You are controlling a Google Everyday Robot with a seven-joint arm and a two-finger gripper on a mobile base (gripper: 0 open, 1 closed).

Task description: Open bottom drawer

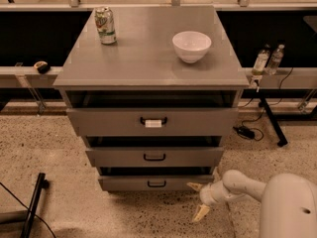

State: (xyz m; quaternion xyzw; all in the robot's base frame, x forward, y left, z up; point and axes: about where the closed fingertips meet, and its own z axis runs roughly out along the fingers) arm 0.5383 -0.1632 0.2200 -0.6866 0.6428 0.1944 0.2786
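The grey cabinet [153,68] has three drawers. The bottom drawer [129,183] is the lowest, with a shallow front and a small black loop handle [156,184]. My gripper [199,199] is on a white arm at the lower right, just right of the bottom drawer's front and below its right corner. Its two tan fingers are spread apart, one fingertip [193,186] near the drawer's right end, the other fingertip [200,213] lower over the floor. It holds nothing and is apart from the handle.
The middle drawer [154,156] and the large top drawer with a white label [153,123] sit above. A green can [105,25] and a white bowl [191,45] stand on the cabinet top. Bottles [267,59], cables and a black stand leg [270,120] are to the right. A black bar [33,202] lies at lower left.
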